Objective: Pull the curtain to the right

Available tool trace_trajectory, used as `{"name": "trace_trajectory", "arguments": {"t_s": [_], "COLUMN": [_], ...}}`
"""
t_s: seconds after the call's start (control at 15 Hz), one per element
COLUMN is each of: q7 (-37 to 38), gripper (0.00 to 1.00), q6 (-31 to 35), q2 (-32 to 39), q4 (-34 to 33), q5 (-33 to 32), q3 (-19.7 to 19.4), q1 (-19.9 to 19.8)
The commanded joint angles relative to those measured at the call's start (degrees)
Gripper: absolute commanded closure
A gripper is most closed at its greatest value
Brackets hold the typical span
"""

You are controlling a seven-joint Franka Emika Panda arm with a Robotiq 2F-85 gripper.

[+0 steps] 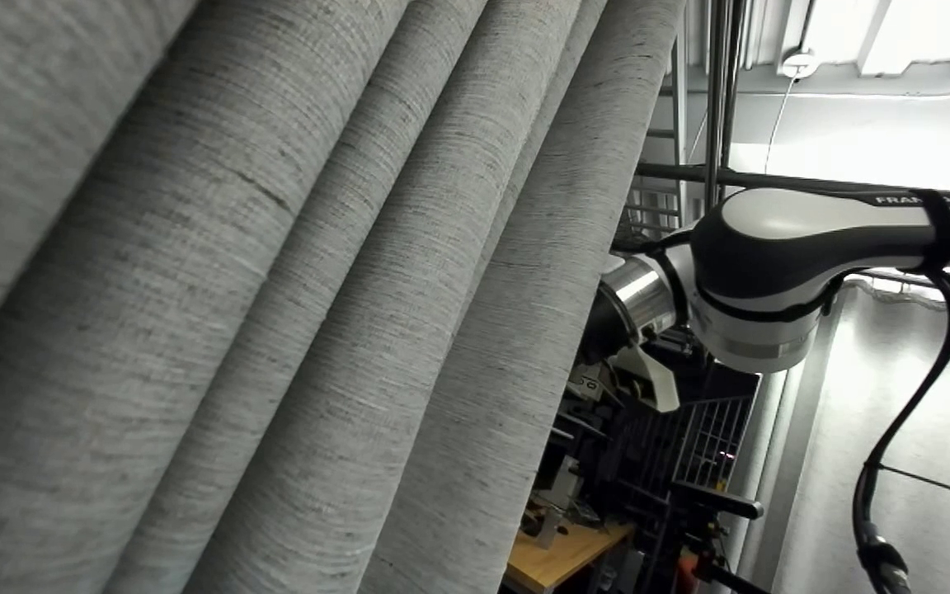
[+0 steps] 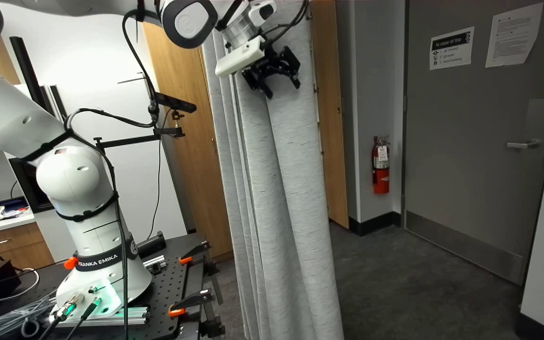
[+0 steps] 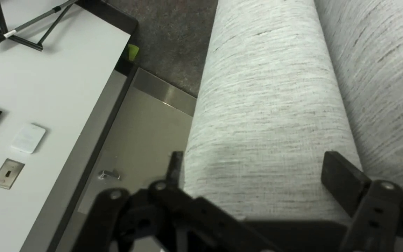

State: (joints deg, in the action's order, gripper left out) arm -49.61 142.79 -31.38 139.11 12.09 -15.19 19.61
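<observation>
A grey heathered curtain [image 1: 335,297] fills the foreground of an exterior view, hiding the end of the Franka Emika arm [image 1: 813,256]. In an exterior view the tool [image 2: 282,90] hangs in front of the curtain, jaws apart. In the wrist view its fingers [image 3: 343,180] stand near either edge of one broad fold [image 3: 268,115]; contact I cannot tell.

Curtain [image 3: 268,101] close in wrist view, common to both exterior views.

The smooth white, rounded robot arm [image 2: 70,178] bears a black collar [image 2: 97,261] lettered FRANKA EMIKA. Above that collar run black straps [image 2: 46,147] and looping black cables [image 2: 125,283]; higher still, a silver metal cylinder [image 2: 241,31] and matte black, screw-studded fingers [image 3: 345,180].
</observation>
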Motion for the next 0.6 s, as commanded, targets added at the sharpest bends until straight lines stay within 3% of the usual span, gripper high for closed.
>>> {"name": "trace_trajectory", "arguments": {"t_s": [0.0, 0.2, 0.53], "q7": [-4.3, -6.7, -10.4], "gripper": [0.00, 0.00, 0.00], "q6": [-3.4, -4.1, 0.2], "q2": [-2.8, -3.9, -5.4], "q4": [1.8, 2.5, 3.2], "q5": [1.9, 3.3, 10.1], "q3": [0.3, -0.5, -1.4], "q1": [-0.7, -0.2, 0.6]}}
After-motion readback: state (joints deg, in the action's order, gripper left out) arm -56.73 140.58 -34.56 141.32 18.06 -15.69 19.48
